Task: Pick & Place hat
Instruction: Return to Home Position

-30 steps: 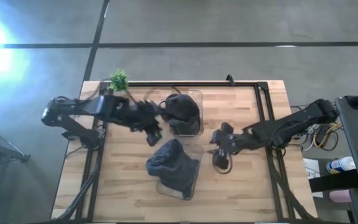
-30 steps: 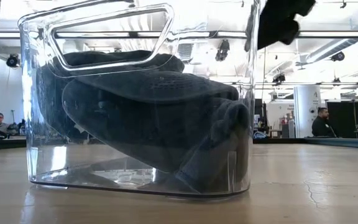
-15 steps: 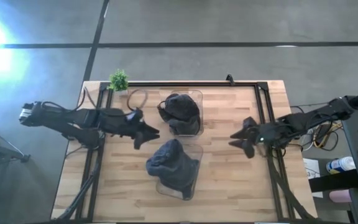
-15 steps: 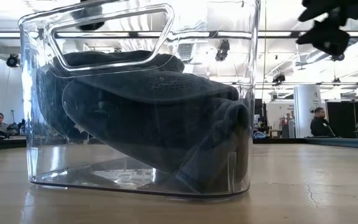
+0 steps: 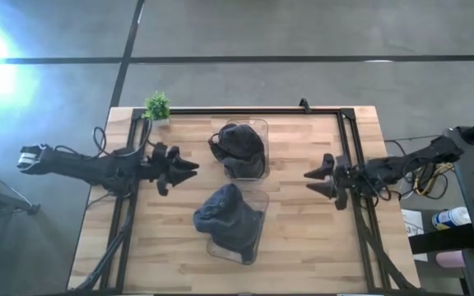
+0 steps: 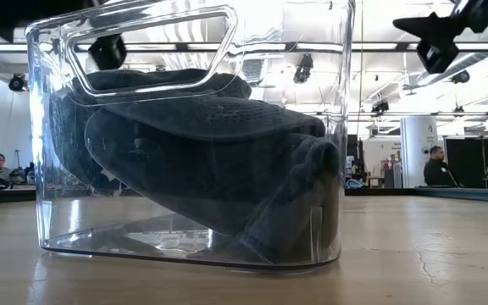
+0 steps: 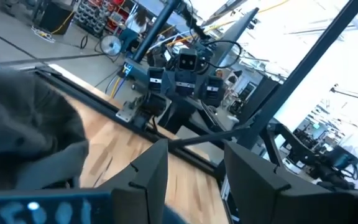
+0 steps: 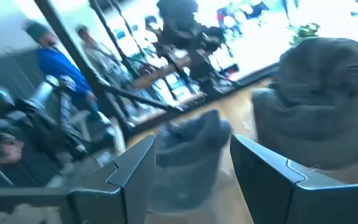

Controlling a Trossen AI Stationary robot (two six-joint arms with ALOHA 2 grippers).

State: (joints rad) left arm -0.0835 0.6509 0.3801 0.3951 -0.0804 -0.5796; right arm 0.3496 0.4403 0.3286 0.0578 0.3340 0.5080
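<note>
Two dark hats sit in two clear bins at the table's middle. The far hat [image 5: 239, 146] fills the far bin [image 5: 262, 127]. The near hat [image 5: 227, 215] [image 6: 202, 152] lies crumpled in the near bin [image 5: 257, 238] [image 6: 337, 127], bulging over its rim. My left gripper [image 5: 189, 166] [image 7: 194, 168] hovers open and empty to the left of the far bin. My right gripper [image 5: 311, 182] [image 8: 191, 149] [image 6: 435, 38] hovers open and empty to the right of both bins, pointing at them.
A small green plant [image 5: 157, 105] stands at the far left corner. Black frame rails [image 5: 348, 140] run along the table's far, left and right sides. Bare wood lies on both sides of the bins. People show in the room behind.
Both grippers have drawn back from the bins, the left toward the table's left edge, the right toward its right edge, and each now points level at the bins. Both hats and bins have stayed where they were.
</note>
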